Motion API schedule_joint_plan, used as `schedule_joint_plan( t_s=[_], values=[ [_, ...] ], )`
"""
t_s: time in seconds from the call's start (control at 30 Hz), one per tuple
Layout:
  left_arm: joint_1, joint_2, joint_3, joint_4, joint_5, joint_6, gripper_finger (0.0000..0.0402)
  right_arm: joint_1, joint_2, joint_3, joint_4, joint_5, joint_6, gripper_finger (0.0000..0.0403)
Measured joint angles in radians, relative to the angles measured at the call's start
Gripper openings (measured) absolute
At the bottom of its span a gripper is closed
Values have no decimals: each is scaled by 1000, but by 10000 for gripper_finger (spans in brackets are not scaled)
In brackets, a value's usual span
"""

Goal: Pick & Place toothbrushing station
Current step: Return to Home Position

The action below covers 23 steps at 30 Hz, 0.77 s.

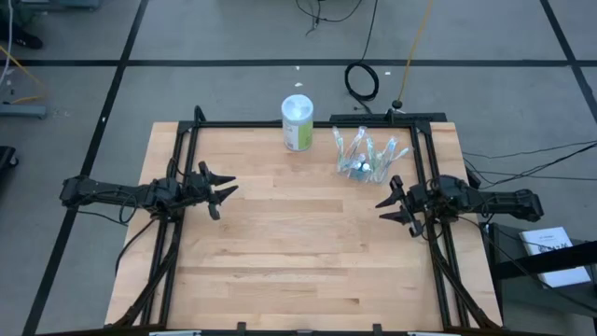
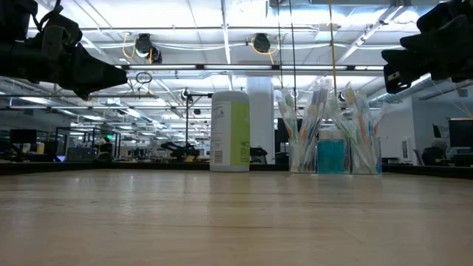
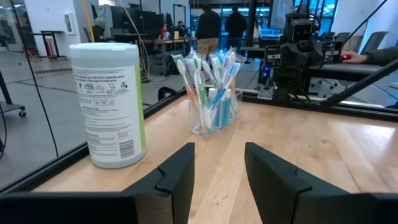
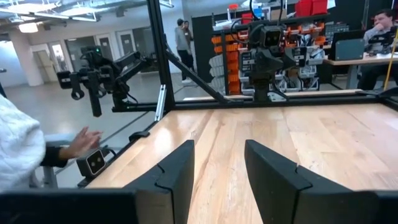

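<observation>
Fold both arms back slowly along their own sides of the counter [image 1: 298, 261], with the left hand [image 1: 222, 187] released and empty over the left edge and the right hand [image 1: 387, 203] likewise spread and empty over the right edge. Steer the right arm well wide of the clear cup [image 1: 362, 159], standing upright toward the far right of the counter, near the white-and-green canister [image 1: 298, 123] and packed with toothbrushes [image 2: 318, 111] and a teal toothpaste tube [image 2: 331, 157]. Lift before retracting, since the splayed brush heads would likely snag and tip the lot.
</observation>
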State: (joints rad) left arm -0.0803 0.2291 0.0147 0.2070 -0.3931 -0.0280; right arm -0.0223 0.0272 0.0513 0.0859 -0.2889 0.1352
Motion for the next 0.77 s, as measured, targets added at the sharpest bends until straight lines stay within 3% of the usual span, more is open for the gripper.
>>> schedule_joint_plan(
  t_s=[0.77],
  values=[
    [0,0,0,-1,0,-3,145,0,17,-1,5,-2,9,132]
  ],
)
